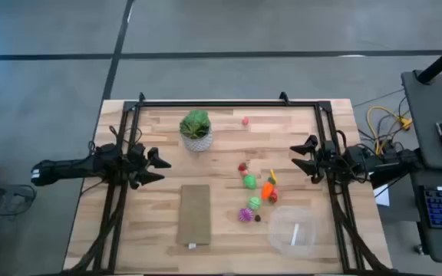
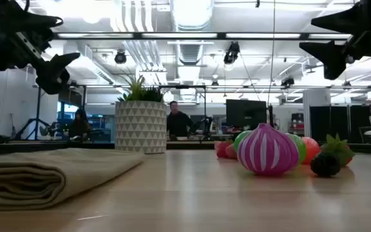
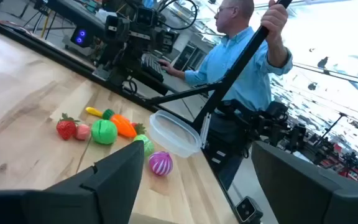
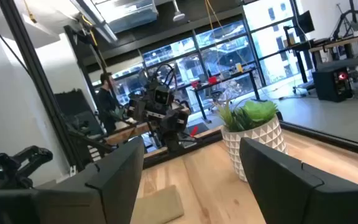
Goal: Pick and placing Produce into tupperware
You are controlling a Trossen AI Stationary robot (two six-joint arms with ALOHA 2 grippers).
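The produce [image 1: 253, 192] lies in a loose cluster on the table right of centre: a red strawberry [image 3: 66, 128], a green piece [image 3: 104, 132], an orange carrot [image 3: 123, 124] and a purple-magenta onion [image 2: 267, 149]. One small red piece [image 1: 245, 120] lies apart near the far edge. The clear round tupperware [image 1: 291, 230] stands on the table near the front right, and it also shows in the left wrist view [image 3: 174, 134]. My left gripper [image 1: 159, 169] hovers open and empty at the left. My right gripper [image 1: 301, 157] hovers open and empty at the right, above and beyond the cluster.
A leafy plant in a white pot [image 1: 196, 130] stands at the far middle. A flat brown folded cloth or board [image 1: 194, 215] lies at the near middle. A person in a blue shirt [image 3: 241, 62] stands beyond the table's right side, one hand on a dark pole.
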